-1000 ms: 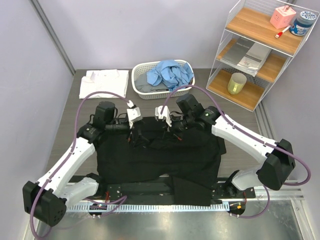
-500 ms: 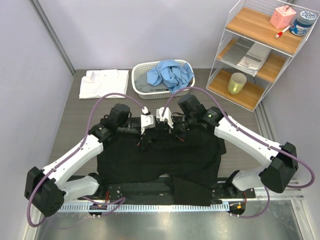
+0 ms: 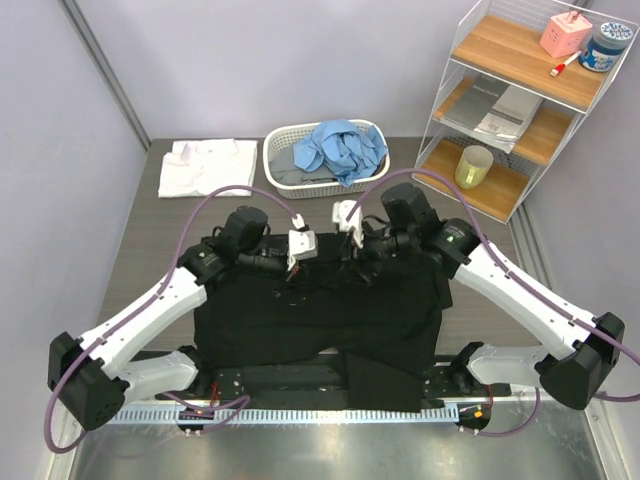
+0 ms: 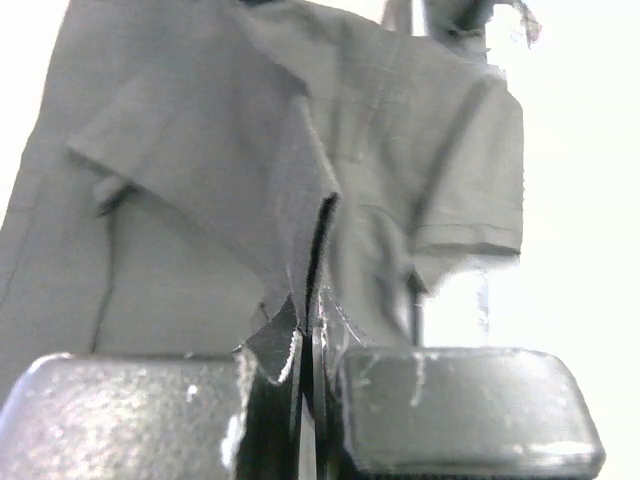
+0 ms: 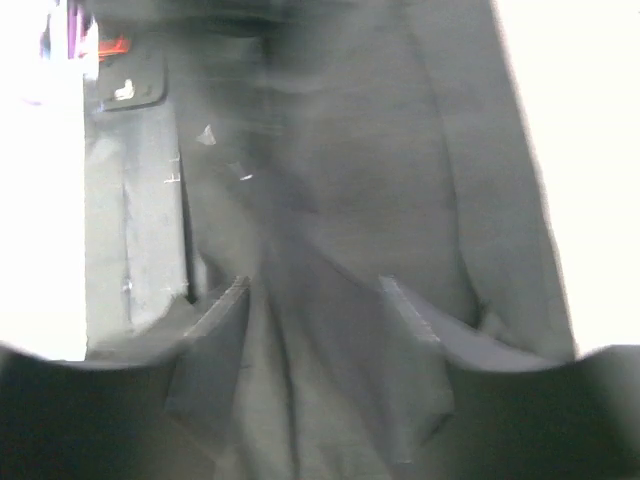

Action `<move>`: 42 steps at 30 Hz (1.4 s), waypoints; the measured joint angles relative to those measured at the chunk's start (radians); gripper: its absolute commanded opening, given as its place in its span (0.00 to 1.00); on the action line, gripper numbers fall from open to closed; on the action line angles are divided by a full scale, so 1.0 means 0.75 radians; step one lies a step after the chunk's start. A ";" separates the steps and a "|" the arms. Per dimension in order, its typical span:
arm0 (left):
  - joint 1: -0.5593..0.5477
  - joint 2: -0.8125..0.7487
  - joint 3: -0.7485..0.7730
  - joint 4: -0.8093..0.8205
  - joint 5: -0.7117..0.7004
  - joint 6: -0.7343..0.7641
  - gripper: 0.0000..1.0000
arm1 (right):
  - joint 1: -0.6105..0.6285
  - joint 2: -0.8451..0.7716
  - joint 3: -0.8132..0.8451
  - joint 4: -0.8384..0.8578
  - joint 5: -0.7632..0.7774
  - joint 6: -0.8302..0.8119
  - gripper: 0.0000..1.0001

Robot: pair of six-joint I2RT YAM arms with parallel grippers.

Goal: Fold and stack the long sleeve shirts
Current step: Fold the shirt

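Room to pass over table (image 3: 140, 232) left of black shirt (image 3: 330, 320). Basket (image 3: 274, 152) close behind shirt, shelf rack (image 3: 505, 45) at right stand in way.

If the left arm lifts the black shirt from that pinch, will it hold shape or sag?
Likely sag: the black shirt crumples into soft folds above the left gripper, which is shut on a thin ridge of it. It would probably trail, not lift whole, since most lies spread across the table with one flap over the near edge.

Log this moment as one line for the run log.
black shirt: spread on table | left end effector: shut on a ridge of it | right end effector: open over shirt
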State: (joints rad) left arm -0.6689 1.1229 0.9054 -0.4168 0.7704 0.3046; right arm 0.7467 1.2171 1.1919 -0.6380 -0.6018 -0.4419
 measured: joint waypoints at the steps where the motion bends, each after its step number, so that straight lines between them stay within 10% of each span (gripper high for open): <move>1: -0.021 -0.014 0.044 -0.074 -0.003 0.023 0.00 | -0.033 -0.003 0.000 0.013 -0.005 0.036 0.72; 17: -0.694 0.197 0.640 -0.897 -0.130 0.095 0.00 | -0.574 0.176 -0.013 0.017 -0.102 0.384 0.66; 26: -0.677 0.240 0.669 -1.030 -0.285 0.136 0.01 | -0.571 0.404 -0.091 0.009 -0.116 0.368 0.55; 42: 0.383 0.360 0.365 -0.648 -0.158 -0.009 0.00 | -0.559 0.673 -0.082 -0.024 0.049 0.277 0.63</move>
State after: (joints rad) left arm -0.3817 1.3930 1.1790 -0.9028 0.6518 0.2981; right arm 0.3275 1.7222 1.1305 -0.6559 -0.5652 -0.2344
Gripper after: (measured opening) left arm 0.008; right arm 0.623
